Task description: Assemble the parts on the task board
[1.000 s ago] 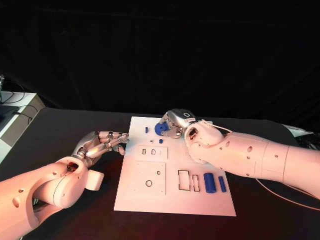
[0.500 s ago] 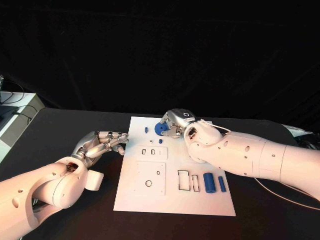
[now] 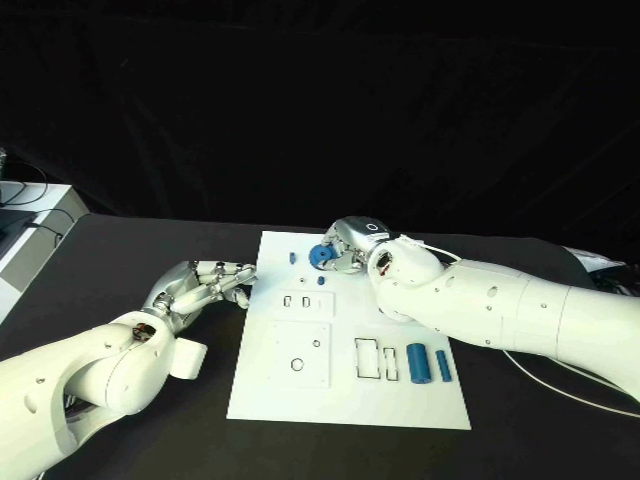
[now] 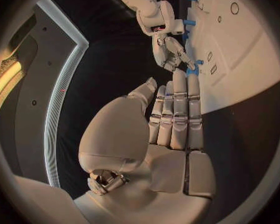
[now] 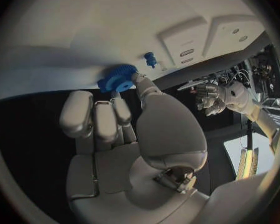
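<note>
The white task board point(image 3: 284, 395) lies in the middle of the black table. At its far end my right hand point(image 3: 355, 243) pinches a blue gear point(image 3: 322, 256) between thumb and fingertips, low over the board; the right wrist view has the gear point(image 5: 117, 77) at the thumb's tip. A small blue peg point(image 3: 291, 257) stands just left of the gear, and the tiny blue piece below the gear turns up again as the peg point(image 5: 150, 59) in the right wrist view. My left hand point(image 3: 202, 284) hovers at the board's left edge with fingers point(image 4: 177, 112) stretched out, holding nothing.
Two blue cylinders point(image 3: 418, 362) point(image 3: 444, 365) lie side by side near the board's right edge, beside rectangular slots point(image 3: 368, 359). A tiny blue piece point(image 3: 320, 281) sits below the gear. Raised white blocks with holes point(image 3: 301, 353) occupy the board's middle.
</note>
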`<state>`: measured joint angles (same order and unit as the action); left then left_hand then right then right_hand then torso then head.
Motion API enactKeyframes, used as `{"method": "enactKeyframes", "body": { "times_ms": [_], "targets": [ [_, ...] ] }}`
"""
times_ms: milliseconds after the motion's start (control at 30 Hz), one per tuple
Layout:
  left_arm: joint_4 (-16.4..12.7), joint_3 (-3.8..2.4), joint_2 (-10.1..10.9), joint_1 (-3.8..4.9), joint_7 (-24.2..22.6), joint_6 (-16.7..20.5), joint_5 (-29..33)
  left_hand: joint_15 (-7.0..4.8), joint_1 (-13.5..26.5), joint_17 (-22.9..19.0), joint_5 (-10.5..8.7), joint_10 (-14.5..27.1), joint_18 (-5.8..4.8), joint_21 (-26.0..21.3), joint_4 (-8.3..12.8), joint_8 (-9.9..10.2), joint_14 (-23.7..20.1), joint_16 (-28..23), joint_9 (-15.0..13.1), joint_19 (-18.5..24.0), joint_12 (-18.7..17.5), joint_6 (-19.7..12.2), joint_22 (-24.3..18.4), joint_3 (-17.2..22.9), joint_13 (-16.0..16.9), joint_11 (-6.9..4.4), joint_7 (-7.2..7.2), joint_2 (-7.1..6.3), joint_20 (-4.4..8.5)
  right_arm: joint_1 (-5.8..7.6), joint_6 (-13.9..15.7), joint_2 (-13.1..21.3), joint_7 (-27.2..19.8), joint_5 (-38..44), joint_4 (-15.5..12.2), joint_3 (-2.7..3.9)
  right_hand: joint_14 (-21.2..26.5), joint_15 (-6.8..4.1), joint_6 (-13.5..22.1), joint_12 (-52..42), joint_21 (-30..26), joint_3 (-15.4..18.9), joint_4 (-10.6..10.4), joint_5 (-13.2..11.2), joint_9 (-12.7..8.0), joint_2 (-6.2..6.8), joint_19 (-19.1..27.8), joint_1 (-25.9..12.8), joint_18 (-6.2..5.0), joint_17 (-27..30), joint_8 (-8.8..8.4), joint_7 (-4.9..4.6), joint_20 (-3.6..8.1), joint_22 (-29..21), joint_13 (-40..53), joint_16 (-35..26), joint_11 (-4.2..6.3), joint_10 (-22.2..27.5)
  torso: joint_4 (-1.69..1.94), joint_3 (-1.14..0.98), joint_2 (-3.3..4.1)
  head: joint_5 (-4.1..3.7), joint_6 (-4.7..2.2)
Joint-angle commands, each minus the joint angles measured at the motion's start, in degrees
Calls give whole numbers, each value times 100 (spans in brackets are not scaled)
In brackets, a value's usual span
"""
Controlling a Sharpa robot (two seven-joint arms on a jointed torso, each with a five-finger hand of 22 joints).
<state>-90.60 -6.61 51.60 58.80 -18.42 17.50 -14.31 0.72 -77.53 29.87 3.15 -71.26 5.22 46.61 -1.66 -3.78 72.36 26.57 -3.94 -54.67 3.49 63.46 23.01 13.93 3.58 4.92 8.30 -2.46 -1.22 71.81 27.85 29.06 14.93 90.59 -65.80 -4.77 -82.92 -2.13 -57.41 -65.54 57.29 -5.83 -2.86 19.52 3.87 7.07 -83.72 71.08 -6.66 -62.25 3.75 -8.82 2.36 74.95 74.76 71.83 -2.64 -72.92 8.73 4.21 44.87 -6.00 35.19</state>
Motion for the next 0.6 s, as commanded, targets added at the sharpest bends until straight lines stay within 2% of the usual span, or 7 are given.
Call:
{"method": "enactKeyframes", "body": {
  "times_ms": [33,100,167,233,467,600],
  "targets": [
    [3,-5,-19,1,-24,-100,-26,34,38,2,-10,53,91,33,22,1,-25,11,3,24,2,-44,-11,-9,-1,-2,14,-11,-12,-13,-206,4,-64,-275,35,-8,-6,53,117,34,-11,55,-257,89,-4,-40,-411,-327,-60,-26,-17,-27,0,740,-16,3,-12,58,-5,-2,2,-7,-2],
    [9,-5,-21,1,-20,-99,-20,38,60,1,-10,65,91,32,5,2,-23,12,4,23,3,-55,-14,-15,-1,3,19,-6,-14,-13,-250,8,-76,-409,44,-8,-8,57,138,26,1,65,-396,347,-2,-157,-412,-558,-61,-41,-16,-31,-5,743,-16,18,-16,63,1,-1,-2,-8,1],
    [12,-5,-21,1,-14,-100,-15,49,126,-2,-10,93,89,24,-45,8,-22,9,7,25,2,-85,-20,-36,-1,17,38,3,-19,-13,-300,17,-86,-513,49,-8,-9,61,164,10,22,82,-559,760,-2,-319,-414,-821,-60,-54,-17,-37,-8,748,-9,31,-19,65,9,0,-4,-9,2],
    [15,-5,-20,1,-8,-97,-11,51,133,-7,-9,109,92,17,-56,3,-20,5,6,20,4,-104,-28,-40,0,22,46,6,-23,-13,-334,28,-95,-589,49,-9,-7,63,153,-20,46,100,-458,967,-1,-419,-412,-942,-64,-62,-14,-38,-12,751,1,44,-11,64,10,-1,-4,-9,7],
    [26,-5,-19,1,5,-91,-7,61,136,-12,-9,153,98,5,-69,2,-16,4,5,7,5,-155,-43,-50,1,42,78,3,-31,-13,-316,77,-122,-714,31,-9,-11,54,111,-73,97,99,-293,1036,0,-484,-414,-1022,-59,-81,-14,-15,-9,757,19,73,-5,36,-1,-5,2,4,3],
    [33,-5,-18,1,13,-93,-6,64,134,-15,-8,167,102,1,-71,-3,-16,4,2,2,8,-170,-50,-53,2,48,86,3,-34,-14,-327,119,-106,-780,21,-9,-11,49,73,-84,109,84,-256,1061,-1,-512,-416,-1016,-58,-77,-16,-6,-6,759,26,73,5,27,7,-3,-2,3,15]
  ]
}}
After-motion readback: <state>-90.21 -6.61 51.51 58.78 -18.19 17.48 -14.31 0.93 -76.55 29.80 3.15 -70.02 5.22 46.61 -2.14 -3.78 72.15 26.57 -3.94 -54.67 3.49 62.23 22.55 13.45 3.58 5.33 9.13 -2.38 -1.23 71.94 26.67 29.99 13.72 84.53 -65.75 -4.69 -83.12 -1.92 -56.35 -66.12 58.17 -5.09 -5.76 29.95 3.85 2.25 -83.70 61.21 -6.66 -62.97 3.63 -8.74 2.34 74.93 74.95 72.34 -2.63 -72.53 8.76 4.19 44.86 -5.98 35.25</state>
